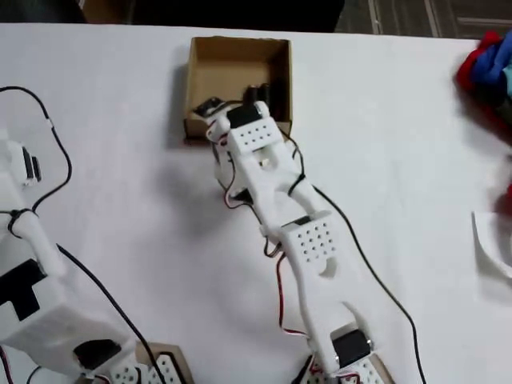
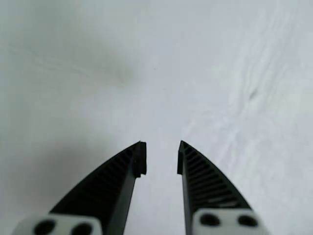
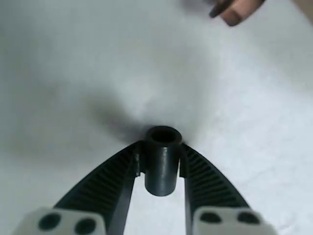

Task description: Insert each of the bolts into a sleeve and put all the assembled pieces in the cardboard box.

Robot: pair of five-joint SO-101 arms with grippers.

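A black sleeve (image 3: pixel 161 169) stands upright between the fingers of my right gripper (image 3: pixel 161 156), which is shut on it just above the white table. In the high view that arm stretches across the middle of the table, and its gripper (image 1: pixel 210 110) is at the near left edge of the cardboard box (image 1: pixel 232 76). Dark pieces lie in the near right part of the box. My left gripper (image 2: pixel 161 159) is open over bare table with nothing between its fingers. Its arm (image 1: pixel 32 248) is folded at the table's left side.
A brown shape (image 3: pixel 234 10) shows at the far edge of the right wrist view. Red and blue things (image 1: pixel 484 68) lie at the table's right edge, with a white curved piece (image 1: pixel 490 244) below them. Black cables (image 1: pixel 56 152) trail on the left.
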